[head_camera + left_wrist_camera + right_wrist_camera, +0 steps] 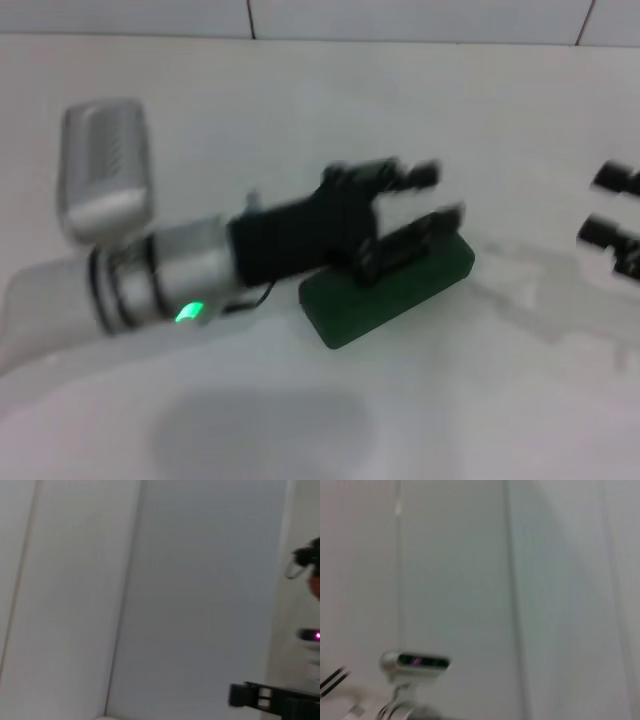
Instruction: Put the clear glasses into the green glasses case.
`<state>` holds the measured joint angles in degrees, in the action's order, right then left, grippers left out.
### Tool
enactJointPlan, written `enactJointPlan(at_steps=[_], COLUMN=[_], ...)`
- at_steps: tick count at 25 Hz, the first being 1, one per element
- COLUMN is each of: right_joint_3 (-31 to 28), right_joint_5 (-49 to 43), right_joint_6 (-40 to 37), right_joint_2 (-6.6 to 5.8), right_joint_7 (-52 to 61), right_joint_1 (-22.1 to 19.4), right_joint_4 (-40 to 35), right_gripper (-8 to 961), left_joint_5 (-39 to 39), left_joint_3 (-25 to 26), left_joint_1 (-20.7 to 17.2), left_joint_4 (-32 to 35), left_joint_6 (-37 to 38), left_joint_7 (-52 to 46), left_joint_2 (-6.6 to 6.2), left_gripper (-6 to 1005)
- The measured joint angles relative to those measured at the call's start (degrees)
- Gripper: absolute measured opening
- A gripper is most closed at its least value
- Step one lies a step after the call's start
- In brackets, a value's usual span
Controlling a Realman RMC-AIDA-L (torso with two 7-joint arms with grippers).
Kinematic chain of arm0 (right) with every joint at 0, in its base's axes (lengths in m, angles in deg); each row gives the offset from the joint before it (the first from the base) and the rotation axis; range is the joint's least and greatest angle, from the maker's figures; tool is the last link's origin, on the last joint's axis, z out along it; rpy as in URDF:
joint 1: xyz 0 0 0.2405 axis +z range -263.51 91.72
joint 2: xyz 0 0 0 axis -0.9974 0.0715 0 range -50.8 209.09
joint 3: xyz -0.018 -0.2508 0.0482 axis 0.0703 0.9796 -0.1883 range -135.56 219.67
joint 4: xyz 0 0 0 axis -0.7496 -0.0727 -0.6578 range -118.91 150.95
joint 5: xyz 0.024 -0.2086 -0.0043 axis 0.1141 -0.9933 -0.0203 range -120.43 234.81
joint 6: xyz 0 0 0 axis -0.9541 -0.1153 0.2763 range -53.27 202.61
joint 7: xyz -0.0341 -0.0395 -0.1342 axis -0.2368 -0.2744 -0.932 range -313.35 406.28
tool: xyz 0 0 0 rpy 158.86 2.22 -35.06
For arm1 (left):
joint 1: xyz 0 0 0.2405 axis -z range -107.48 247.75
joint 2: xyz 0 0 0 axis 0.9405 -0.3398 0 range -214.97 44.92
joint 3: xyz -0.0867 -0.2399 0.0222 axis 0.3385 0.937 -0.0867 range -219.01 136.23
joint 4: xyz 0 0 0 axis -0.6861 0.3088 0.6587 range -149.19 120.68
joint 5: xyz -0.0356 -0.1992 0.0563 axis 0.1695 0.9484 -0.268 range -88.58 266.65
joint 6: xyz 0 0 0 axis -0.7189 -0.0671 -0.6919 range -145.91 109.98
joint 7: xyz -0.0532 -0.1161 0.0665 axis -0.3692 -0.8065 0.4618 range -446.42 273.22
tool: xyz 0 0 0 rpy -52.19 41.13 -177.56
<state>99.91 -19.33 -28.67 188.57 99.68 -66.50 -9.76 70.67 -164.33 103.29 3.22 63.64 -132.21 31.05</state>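
The green glasses case (395, 290) lies at the middle of the white table in the head view, and its lid looks down. My left gripper (440, 196) reaches across from the left and hovers over the case's far side, open; its nearer finger (415, 242) is at the case's top. A faint colourless shape to the right of the case is my right gripper's shadow on the table. My right gripper (606, 205) shows at the right edge, beyond the shadow, open and holding nothing.
The white table (300, 420) runs back to a tiled wall (400, 15). The left arm's silver forearm (160, 265) and its grey wrist camera housing (105, 170) fill the left side. Both wrist views show mostly pale wall panels.
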Motion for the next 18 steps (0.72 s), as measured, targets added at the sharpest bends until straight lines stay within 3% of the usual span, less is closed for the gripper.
enactJointPlan(at_steps=[2, 6, 18], right_joint_3=[-0.1, -0.6, 0.1], right_joint_5=[-4.4, -6.4, -8.0], right_joint_6=[-0.1, 0.2, -0.2], right_joint_2=[-0.65, -0.57, 0.09], right_joint_7=[1.8, 2.2, 2.5], right_joint_1=[1.5, 1.6, 1.9], right_joint_4=[0.2, -0.1, -0.7], right_gripper=[545, 545, 545], left_joint_5=[-1.1, -1.3, -2.5], left_joint_3=[0.0, 0.0, -0.2], left_joint_1=[-2.1, -5.8, -6.6], left_joint_4=[-1.6, -3.6, -5.1], left_joint_6=[2.6, 6.0, 7.4], left_joint_7=[2.1, 4.5, 6.7], left_joint_2=[-0.31, -0.8, -0.52], left_gripper=[501, 502, 504])
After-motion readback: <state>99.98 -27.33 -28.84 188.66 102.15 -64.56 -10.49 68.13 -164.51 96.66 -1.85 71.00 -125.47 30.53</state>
